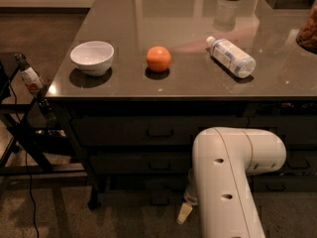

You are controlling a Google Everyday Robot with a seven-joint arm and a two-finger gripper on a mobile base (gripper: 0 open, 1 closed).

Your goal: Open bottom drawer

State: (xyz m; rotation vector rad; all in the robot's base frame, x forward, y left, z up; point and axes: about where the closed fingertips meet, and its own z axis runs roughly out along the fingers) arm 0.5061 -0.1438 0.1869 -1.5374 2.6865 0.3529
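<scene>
one gripper [185, 208] hangs low, just right of the bottom drawer [130, 198] pull, probably staged to grasp it; whether open or closed, cannot tell. drawer appears shut, lowest in its stack.

Glossy tabletop [173, 14], matt bottom drawer [130, 198], smooth plastic-looking end effector [185, 210] low before it.

gripper [185, 211] low in front of the bottom drawer [130, 198]
</scene>
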